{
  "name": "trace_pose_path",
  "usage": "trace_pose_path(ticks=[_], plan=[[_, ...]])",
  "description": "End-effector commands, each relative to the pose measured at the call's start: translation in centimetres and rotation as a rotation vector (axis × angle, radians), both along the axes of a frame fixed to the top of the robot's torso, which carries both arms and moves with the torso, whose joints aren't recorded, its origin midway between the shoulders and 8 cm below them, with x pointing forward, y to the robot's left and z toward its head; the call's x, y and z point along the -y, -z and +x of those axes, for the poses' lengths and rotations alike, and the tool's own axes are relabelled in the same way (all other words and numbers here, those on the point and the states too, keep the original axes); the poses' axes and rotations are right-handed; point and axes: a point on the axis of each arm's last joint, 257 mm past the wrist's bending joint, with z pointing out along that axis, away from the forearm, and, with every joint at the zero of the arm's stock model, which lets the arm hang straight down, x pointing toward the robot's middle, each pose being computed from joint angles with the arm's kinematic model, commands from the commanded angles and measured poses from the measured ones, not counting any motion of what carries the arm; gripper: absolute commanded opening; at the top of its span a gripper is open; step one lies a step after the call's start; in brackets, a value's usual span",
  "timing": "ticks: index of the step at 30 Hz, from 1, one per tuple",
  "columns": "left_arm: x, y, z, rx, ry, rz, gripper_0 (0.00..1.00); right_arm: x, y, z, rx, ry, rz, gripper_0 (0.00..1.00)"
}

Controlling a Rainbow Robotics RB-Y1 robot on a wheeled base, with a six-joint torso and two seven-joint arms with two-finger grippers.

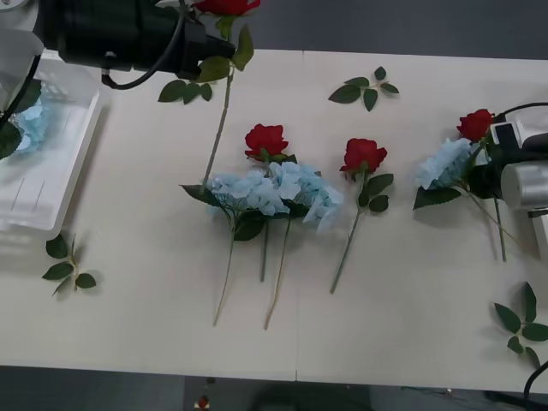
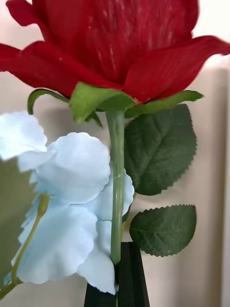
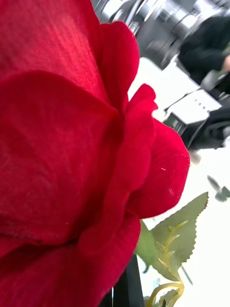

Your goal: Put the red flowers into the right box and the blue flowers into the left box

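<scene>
Red flowers [image 1: 266, 139] lie mid-table among blue flowers [image 1: 272, 190]. The ribbed translucent left box [image 1: 47, 184] holds one blue cluster. The left gripper [image 1: 214, 44] holds a rose at the far edge.

Right wrist view: black fingers [image 2: 125, 278] clamp a rose's thin green stem beside pale blue petals.

Left wrist view: crimson fabric petals [image 3: 72, 144] crowd the gripper.

Black left arm [image 1: 128, 34], cabled; silver-white right arm [image 1: 527, 167]

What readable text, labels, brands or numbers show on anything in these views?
None readable on the left box, the table, the red flowers or the blue flowers.
The pale item on the desk behind: dark marks, too blurred to read.
</scene>
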Motion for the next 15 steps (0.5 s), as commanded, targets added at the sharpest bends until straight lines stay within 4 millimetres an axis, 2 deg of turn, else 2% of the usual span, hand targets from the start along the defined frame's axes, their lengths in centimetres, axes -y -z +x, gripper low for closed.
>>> trace_pose_path(ticks=[1,8,15], plan=[[3.2,-2.4,-1.3,0.156,0.059,-0.118,0.00,0.1,-5.4,1.5,0.042,-0.050,-0.047,0.00],[5.9,-2.2,-3.9,0.305,0.065,-0.231,0.00,-0.3,-8.7,1.4,0.069,-0.067,0.040,0.00],[8.4,-3.6,-7.0,0.392,0.117,-0.281,0.00,-3.0,-11.7,2.2,0.138,-0.138,0.160,0.00]])
